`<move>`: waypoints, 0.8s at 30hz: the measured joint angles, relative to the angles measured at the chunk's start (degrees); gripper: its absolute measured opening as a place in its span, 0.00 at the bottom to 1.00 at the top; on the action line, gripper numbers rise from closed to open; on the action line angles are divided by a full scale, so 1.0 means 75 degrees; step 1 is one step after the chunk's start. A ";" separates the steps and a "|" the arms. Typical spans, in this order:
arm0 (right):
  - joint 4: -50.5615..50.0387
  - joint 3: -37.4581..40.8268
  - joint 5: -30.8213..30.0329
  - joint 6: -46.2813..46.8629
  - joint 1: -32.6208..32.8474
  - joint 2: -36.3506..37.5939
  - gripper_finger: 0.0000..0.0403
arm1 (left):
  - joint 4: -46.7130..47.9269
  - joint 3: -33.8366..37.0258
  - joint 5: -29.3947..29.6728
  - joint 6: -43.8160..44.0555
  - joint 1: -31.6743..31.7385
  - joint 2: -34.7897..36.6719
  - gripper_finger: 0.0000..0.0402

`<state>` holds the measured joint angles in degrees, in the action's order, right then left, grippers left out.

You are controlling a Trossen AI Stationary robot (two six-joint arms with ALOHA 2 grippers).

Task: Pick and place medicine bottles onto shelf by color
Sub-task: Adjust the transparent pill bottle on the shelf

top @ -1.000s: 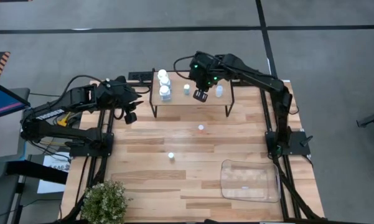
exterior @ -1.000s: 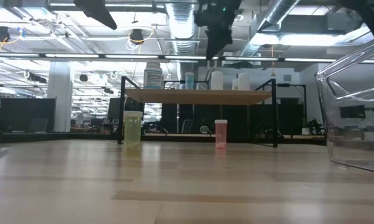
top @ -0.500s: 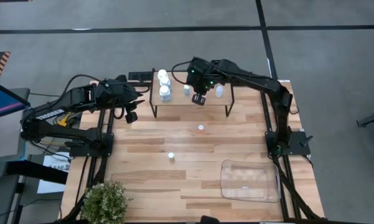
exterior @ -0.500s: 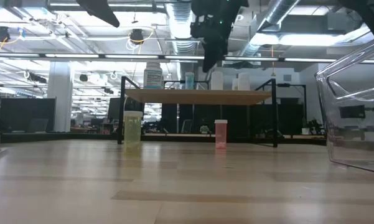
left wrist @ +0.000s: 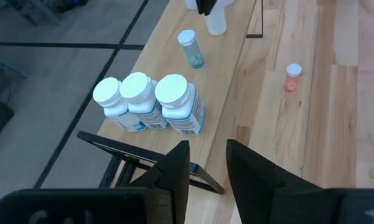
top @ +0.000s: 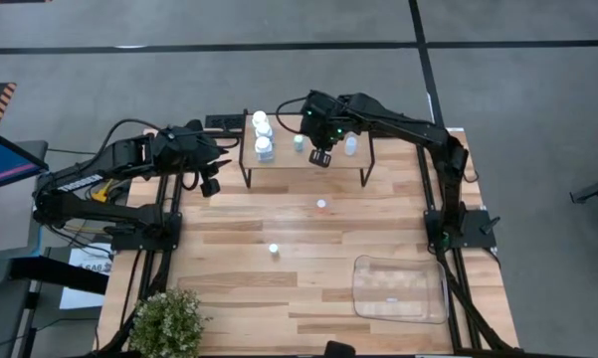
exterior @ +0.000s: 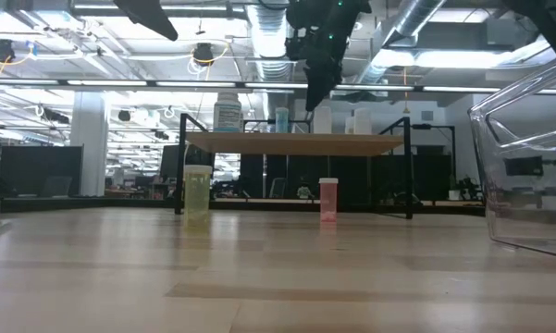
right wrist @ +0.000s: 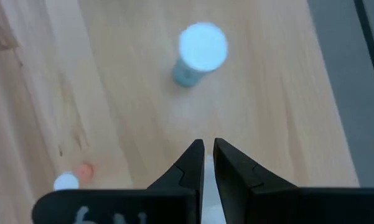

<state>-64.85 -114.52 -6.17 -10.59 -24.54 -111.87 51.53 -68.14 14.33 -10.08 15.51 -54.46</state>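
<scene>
Medicine bottles: in the high view, you see three white bottles (top: 263,134) on the shelf (top: 303,164) at its 9 o'clock end. The right claw (top: 321,156) hangs above the shelf. The tray (top: 400,289) looks empty.

Low view: yellow bottle (exterior: 197,192) and red bottle (exterior: 328,199) stand on the worktop (exterior: 278,277).

Left wrist view: left claw (left wrist: 206,168) is narrowly parted, empty.

Right wrist view: fingers nearly closed, holding nothing I can tell; swinging could topple the bluish bottle (right wrist: 196,55).

The worktop (top: 279,288) is showing pale, smooth, planked wood with a soft sheen. On it, the shelf (top: 308,164) is showing a matt light wooden board on thin black metal legs. The white bottles (left wrist: 149,102) on the shelf are looking like glossy plastic. The tray (top: 400,290), well apart from the shelf, is looking like clear, shiny plastic.
</scene>
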 joint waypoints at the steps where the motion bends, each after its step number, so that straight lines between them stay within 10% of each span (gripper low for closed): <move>1: -0.0071 0.0000 0.0003 -0.0002 -0.0001 0.0000 0.14 | 0.0000 0.0000 0.0000 0.0003 0.0000 0.0000 0.23; 24: -0.1008 0.0000 -0.0205 -0.0063 -0.0184 0.0000 0.14 | 0.0005 0.0000 -0.0001 -0.0009 0.0000 0.0000 0.23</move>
<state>-72.41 -114.52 -7.71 -11.06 -25.92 -111.87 51.56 -68.14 14.32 -10.15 15.51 -54.46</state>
